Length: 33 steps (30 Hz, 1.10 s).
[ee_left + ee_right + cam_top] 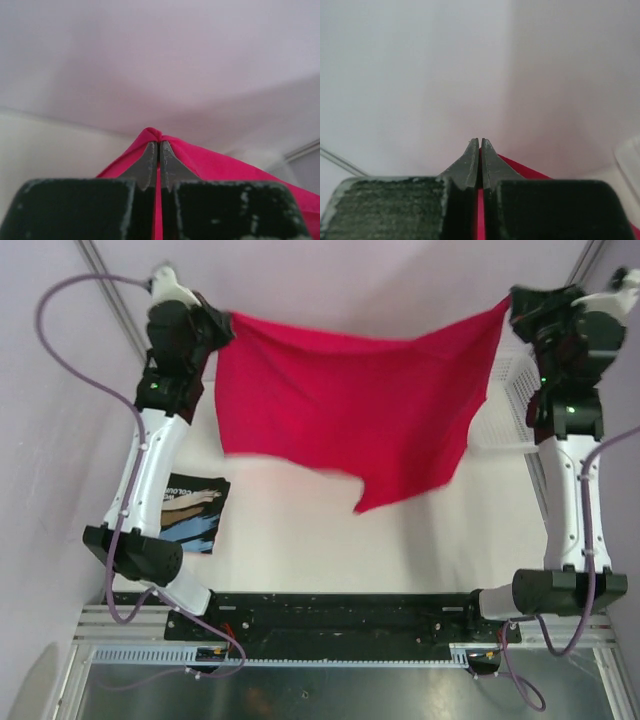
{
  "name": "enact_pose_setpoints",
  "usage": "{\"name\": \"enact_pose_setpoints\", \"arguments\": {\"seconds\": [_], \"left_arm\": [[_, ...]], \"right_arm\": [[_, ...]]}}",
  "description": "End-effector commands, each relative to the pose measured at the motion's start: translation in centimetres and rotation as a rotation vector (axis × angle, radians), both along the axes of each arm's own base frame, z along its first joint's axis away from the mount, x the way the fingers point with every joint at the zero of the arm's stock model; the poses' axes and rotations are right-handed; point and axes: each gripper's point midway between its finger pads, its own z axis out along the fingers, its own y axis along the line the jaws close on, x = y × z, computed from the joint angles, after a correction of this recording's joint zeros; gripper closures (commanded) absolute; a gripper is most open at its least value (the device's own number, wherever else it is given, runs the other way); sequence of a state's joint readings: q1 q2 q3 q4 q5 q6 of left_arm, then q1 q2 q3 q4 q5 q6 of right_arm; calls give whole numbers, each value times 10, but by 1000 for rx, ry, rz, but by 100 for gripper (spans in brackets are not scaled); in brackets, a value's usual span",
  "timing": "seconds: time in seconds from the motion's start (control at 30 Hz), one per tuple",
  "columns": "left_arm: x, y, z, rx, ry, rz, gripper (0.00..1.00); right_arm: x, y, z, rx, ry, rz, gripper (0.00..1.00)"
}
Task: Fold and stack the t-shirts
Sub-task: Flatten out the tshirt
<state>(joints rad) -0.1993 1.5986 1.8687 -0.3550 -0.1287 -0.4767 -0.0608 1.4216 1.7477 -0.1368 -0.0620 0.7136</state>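
Note:
The crimson-pink t-shirt (pixel 350 410) hangs stretched in the air between my two raised grippers, its lower edge loose above the table. My left gripper (pixel 225 322) is shut on its upper left corner; in the left wrist view (pixel 159 143) pink cloth (pixel 220 167) bunches over the closed tips. My right gripper (pixel 507 306) is shut on the upper right corner; in the right wrist view (pixel 480 141) a strip of pink cloth (pixel 525 171) shows between and beside the fingers. The black printed t-shirt (pixel 196 512) lies folded on the table at the left, by the left arm.
A white mesh basket (pixel 508 400) stands at the right, partly behind the right arm and the shirt. The white table (pixel 330 550) lies below the hanging shirt. Pale walls close in at the back and sides.

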Motion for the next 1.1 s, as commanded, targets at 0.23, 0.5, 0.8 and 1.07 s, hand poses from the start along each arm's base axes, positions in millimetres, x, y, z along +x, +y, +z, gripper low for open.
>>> {"name": "enact_pose_setpoints", "arguments": {"seconds": [0.23, 0.5, 0.8, 1.07], "left_arm": [[-86, 20, 130, -3, -379, -9, 100], [-160, 24, 99, 3, -375, -60, 100], [-242, 39, 110, -4, -471, -62, 100], [-183, 52, 78, 12, -303, 67, 100]], "right_arm": [[-136, -21, 131, -44, -432, -165, 100], [-200, -25, 123, -64, -415, -212, 100], [-286, -23, 149, -75, -486, -249, 100], [-238, -19, 149, -84, -452, -202, 100]]}}
